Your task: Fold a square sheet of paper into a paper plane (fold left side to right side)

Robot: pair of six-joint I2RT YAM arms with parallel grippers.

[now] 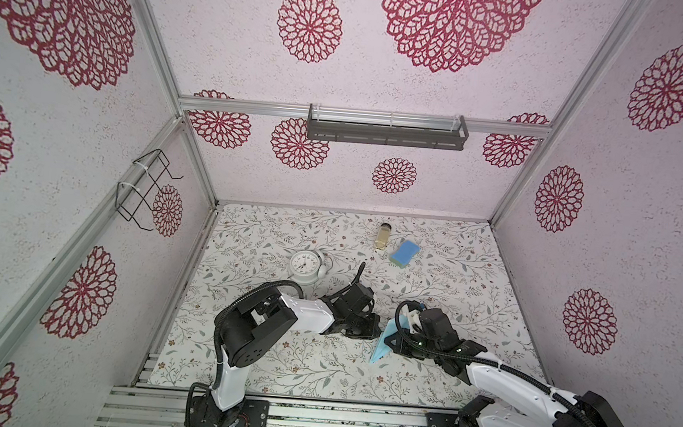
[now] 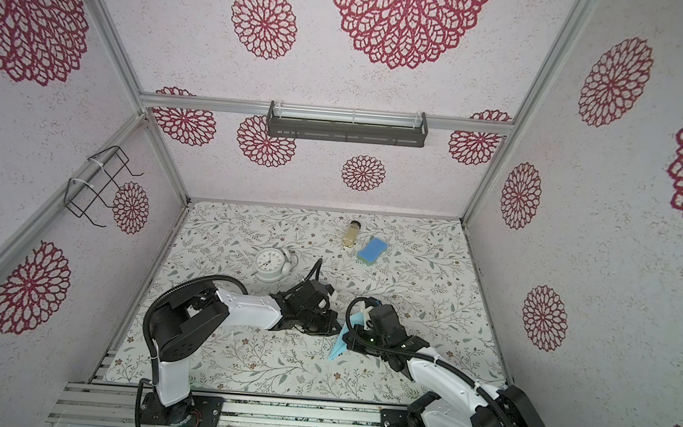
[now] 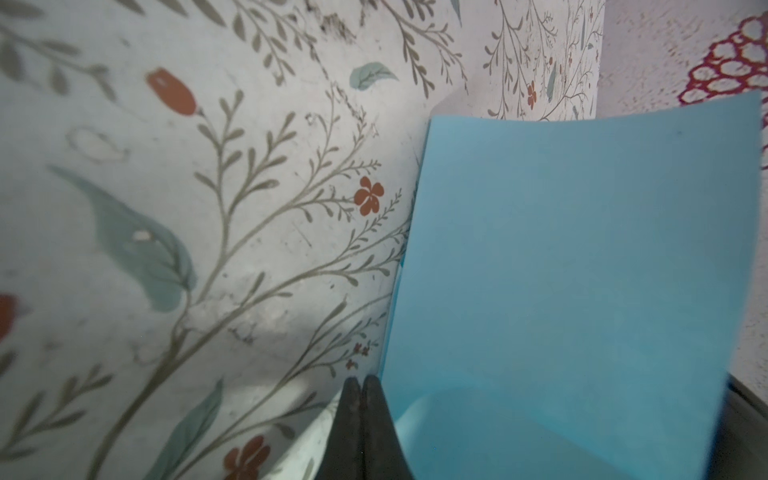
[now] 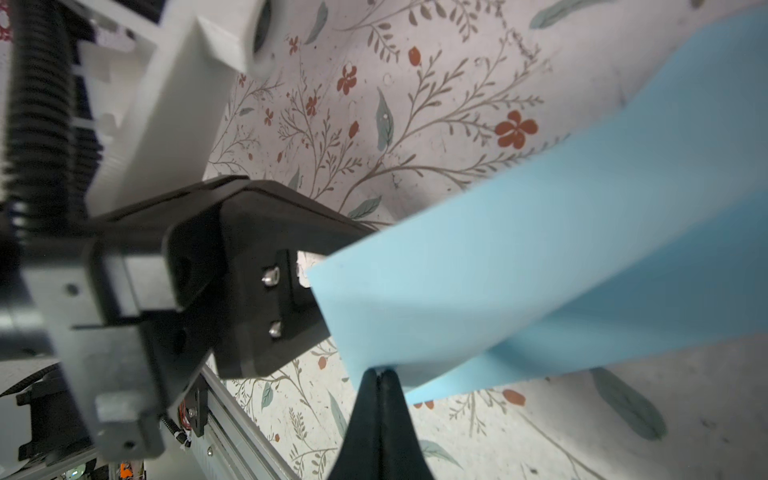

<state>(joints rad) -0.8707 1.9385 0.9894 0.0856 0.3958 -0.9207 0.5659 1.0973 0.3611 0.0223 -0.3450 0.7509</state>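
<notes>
Square sheet of paper (image 1: 382,347), thin, matte and light blue, stands lifted off the flower-printed table cover (image 1: 278,364) between my two claws. It is bowed over itself with one flap above another, near the front of the table and well apart from the white alarm clock (image 1: 304,266).

My right claw (image 4: 378,374) is pressed together on the paper's lower edge, pinching it. My left claw (image 3: 360,384) is pressed together too. The paper's edge lies just beside its tip, and I cannot tell whether any paper is nipped in it.

I judge the left-to-right fold to be under way but not yet creased. To do it well, I should carry the raised side across until its free edge meets the opposite edge, corner to corner. The pinch should stay light enough not to crumple the paper. Only once the flap lies flat should I press along the bend with a closed tip. Skewed edges would likely give a crooked nose.
</notes>
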